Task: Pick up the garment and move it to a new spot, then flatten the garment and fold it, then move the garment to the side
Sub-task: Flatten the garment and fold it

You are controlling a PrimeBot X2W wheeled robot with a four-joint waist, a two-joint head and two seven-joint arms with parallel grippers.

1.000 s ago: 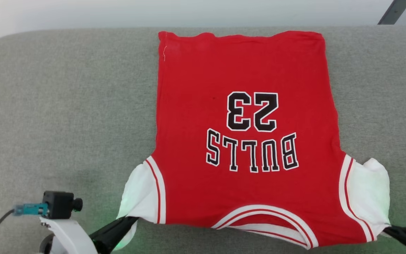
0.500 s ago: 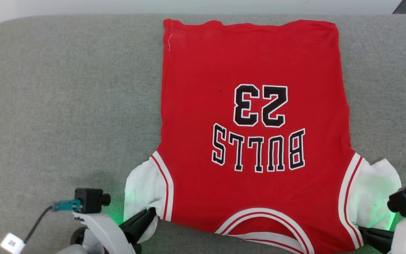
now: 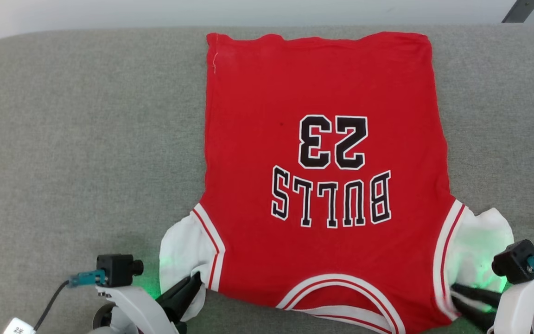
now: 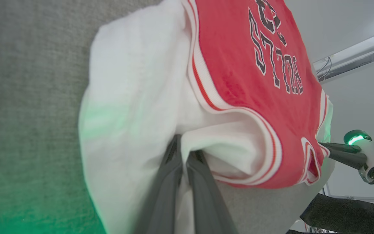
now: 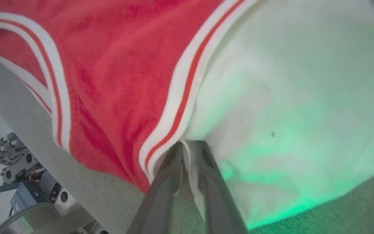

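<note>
Our left gripper (image 3: 193, 284) is clamped on the garment (image 3: 248, 139), pinching the white left sleeve (image 3: 181, 246) close to its striped seam. In the left wrist view, the two dark fingers (image 4: 161, 195) meet with white cloth bunched around their tips. Our right gripper (image 3: 455, 290) is opening at the opposite shoulder where the red body meets the white right sleeve (image 3: 480, 236). In the right wrist view, a strip of white cloth runs between its fingers (image 5: 216, 182), but we judge it to be letting go (a thin gap shows between them).

The garment lies face up on the grey cloth-covered counter (image 3: 86, 139), right of centre. Its hem (image 3: 318, 39) is toward the far edge and its striped neckline (image 3: 341, 284) is nearest us, so the black-and-white lettering reads upside down. The red body looks smooth and flat, but both sleeves are rumpled and partly tucked under.

We judge that the garment has reached its new spot and that flattening is the step in hand, with folding not yet begun. The next move calls for freeing the right gripper from the cloth. The left grip should then let go gently so the smooth body is not dragged out of shape.
</note>
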